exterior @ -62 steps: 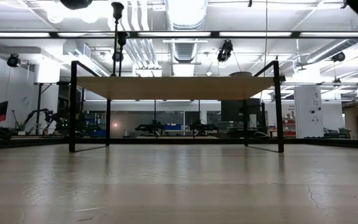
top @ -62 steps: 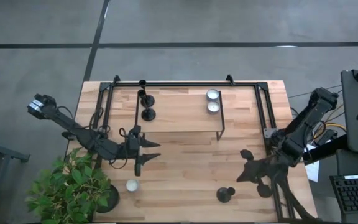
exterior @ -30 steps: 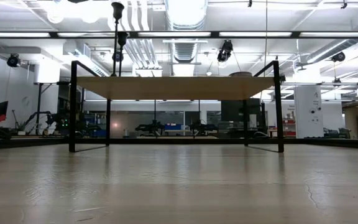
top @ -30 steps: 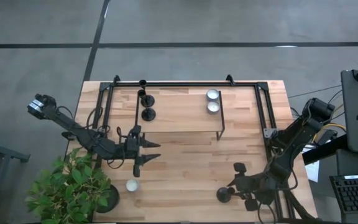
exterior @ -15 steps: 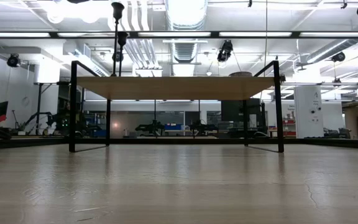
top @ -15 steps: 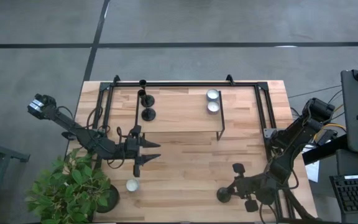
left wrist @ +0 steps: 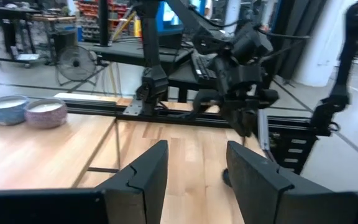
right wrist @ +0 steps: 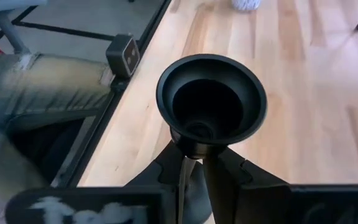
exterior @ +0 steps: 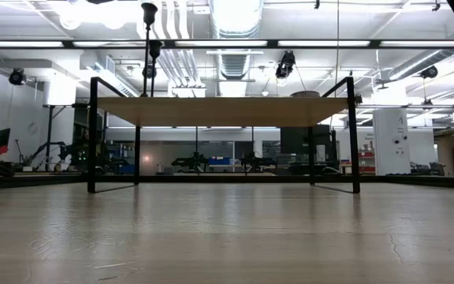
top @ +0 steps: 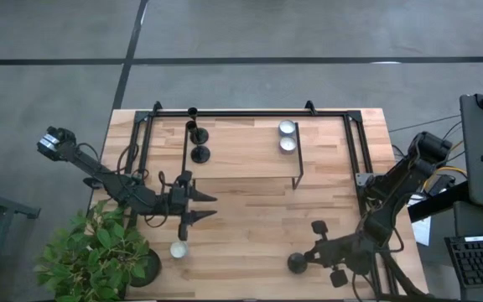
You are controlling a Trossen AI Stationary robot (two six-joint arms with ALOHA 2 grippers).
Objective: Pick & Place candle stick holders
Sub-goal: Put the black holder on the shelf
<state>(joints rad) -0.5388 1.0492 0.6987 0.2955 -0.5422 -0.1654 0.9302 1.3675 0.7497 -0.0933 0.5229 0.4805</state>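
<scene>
Two stemmed holders (top: 198, 143) and two cups (top: 287, 135) on the raised shelf (top: 241, 155); third cup (top: 177, 249) beside the plant (top: 95, 256).

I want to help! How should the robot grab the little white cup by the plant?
Grip its sides, coming from straight above: the cup is low and round and stands alone, with room on either side. The open left gripper is nearest.

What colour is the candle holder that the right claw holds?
Black. The candle holder shows best in the right wrist view, held in the right claw.
</scene>
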